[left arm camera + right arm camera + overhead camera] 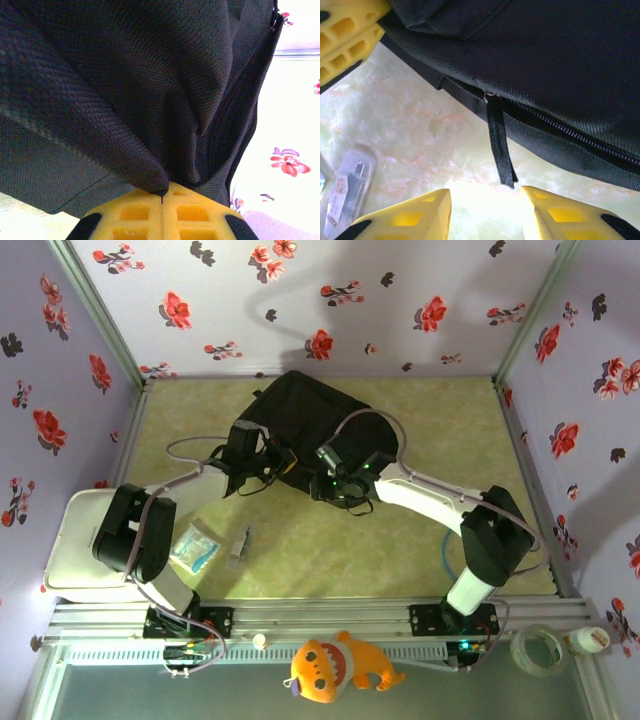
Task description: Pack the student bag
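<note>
Left gripper (162, 194): jaws together, clamped on a fold of the student bag (125, 90). The black woven cloth is pinched right at the tips & drapes up from there, w/ a zip line running down its right side.

Right gripper (485, 192): jaws apart, a clear gap btwn them, nothing clamped. A black zip pull strap (500, 145) hangs from the bag's zip. Its free end sits just above the gap, nearer the right jaw; can't tell if it touches.

Seen from the top, the bag lies on the tabletop (420, 540) around centre, toward the back wall. The 2 arms reach in to its near edge, left one at the near-left, right one at the near-right.

Writing: a clear packet (347, 197) on the tabletop, near the lower left of the right wrist view, carries some print, too blurred to read.

Also there: a white case (70, 540) at the left edge, an orange plush toy (335, 665) by the front rail & a tape roll (540, 648) front right
</note>
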